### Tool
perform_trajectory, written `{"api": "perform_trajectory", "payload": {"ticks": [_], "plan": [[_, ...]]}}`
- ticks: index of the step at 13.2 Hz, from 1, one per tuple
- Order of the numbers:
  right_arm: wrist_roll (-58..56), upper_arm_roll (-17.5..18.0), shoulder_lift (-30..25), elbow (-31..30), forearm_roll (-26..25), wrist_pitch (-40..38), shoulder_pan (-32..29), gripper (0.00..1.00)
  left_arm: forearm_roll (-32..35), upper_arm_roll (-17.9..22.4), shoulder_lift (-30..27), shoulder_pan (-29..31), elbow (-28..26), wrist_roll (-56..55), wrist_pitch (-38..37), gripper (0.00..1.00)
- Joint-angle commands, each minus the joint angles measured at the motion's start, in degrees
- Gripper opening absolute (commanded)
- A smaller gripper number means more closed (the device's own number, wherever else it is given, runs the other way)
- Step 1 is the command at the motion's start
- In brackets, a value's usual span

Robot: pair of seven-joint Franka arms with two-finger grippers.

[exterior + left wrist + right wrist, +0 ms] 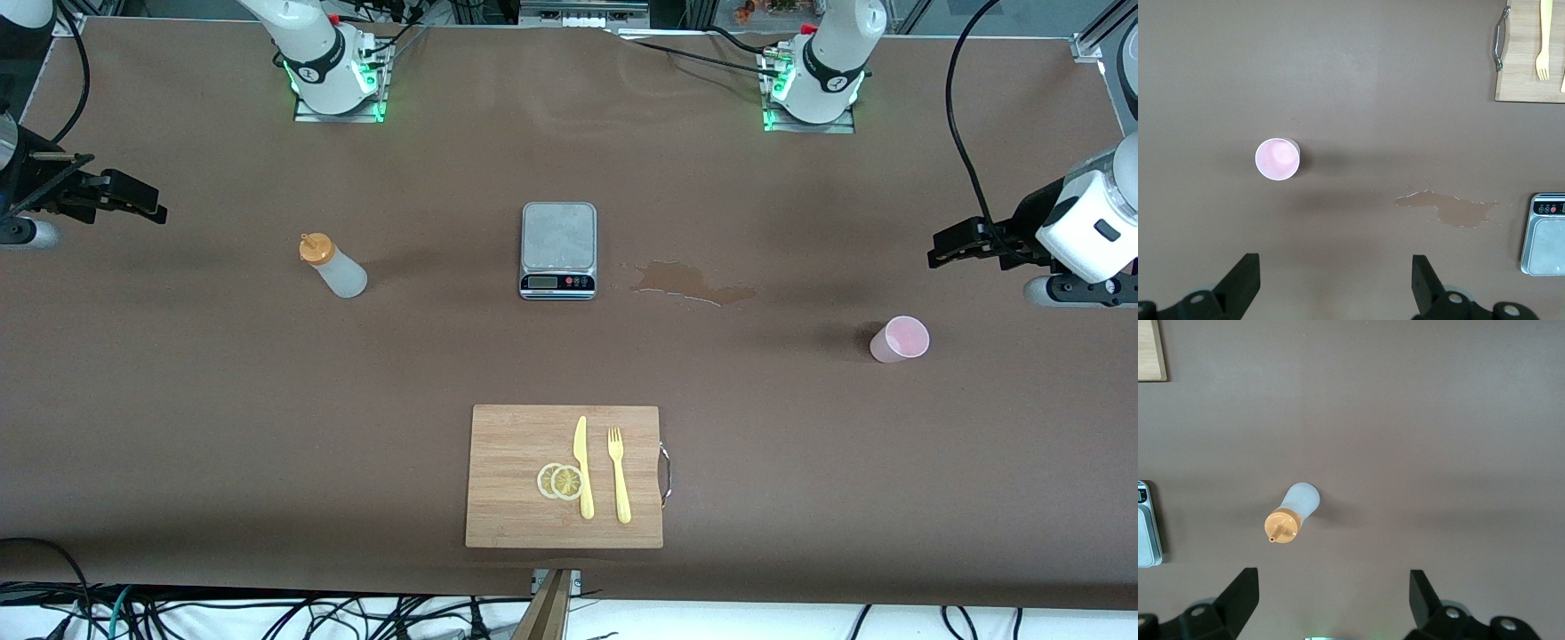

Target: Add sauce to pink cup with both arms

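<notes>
left gripper [1331,290]: fingers spread, empty, over bare table at left arm's end, near pink cup [900,339]. cup: pale pink, translucent, round, upright, no handle. right gripper [1331,607]: fingers spread, empty, over right arm's end. sauce [333,265]: whitish squeeze bottle, orange nozzle cap, upright, well apart from cup. scale [558,250] between them; spill [693,283] beside scale.
</notes>
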Motion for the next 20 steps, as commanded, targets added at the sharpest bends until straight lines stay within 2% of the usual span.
{"api": "perform_trajectory", "payload": {"ticks": [1,7,10,13,15,20], "plan": [[0.3,0.2,0.3,1.2,0.1,-1.1,-0.2,1.0,0.3,0.3,0.4,-0.2,1.3,1.0,-1.1,1.0],[0.2,0.1,0.3,1.2,0.1,-1.1,-0.2,1.0,0.3,0.4,2.4,0.6,2.6,1.4,-1.1,1.0],[0.3,0.1,0.4,1.2,0.1,-1.1,-0.3,1.0,0.3,0.7,2.6,1.1,1.4,1.7,-0.9,1.0],[0.2,0.1,0.4,1.2,0.1,-1.1,-0.3,1.0,3.4,0.8,4.4,2.2,-0.8,3.2,0.7,1.0],[0.2,0.1,0.4,1.3,0.1,-1.1,-0.2,1.0,4.4,1.0,5.4,3.2,-4.0,8.9,5.3,1.0],[0.2,0.1,0.4,1.2,0.1,-1.1,-0.3,1.0,4.9,1.2,6.7,5.6,-15.1,10.8,20.8,1.0]]}}
